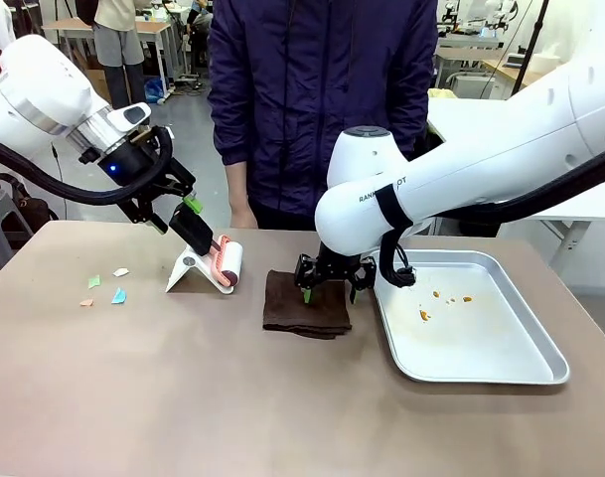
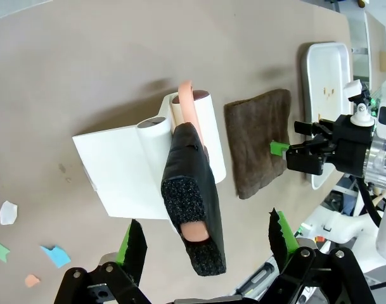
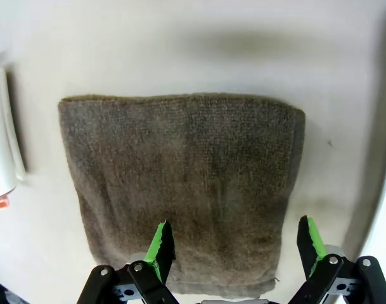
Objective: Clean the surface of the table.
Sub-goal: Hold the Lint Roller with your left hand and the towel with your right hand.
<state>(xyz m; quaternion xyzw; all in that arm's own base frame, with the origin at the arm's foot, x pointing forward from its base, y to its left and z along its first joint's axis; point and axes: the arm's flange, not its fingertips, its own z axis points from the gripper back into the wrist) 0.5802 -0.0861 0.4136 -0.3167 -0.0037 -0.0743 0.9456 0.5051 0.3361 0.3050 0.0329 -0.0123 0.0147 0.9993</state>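
The brown table [image 1: 183,397] carries a lint roller [image 1: 223,260] with a white roll, a pink frame and a black handle [image 2: 191,202], resting in a white stand [image 2: 123,168]. My left gripper [image 1: 179,213] is open, its fingers on either side of the handle's end without touching it [image 2: 207,240]. A folded dark brown cloth [image 1: 304,304] lies at the table's middle. Just above its right part my right gripper [image 1: 334,288] hangs open with nothing held [image 3: 236,244]. Small coloured paper scraps [image 1: 105,286] lie on the table's left part.
A silver metal tray [image 1: 540,370] with a few orange crumbs [image 1: 423,315] sits to the right of the cloth. A person in a dark jacket [image 1: 322,99] stands at the far edge. The table's near half is bare.
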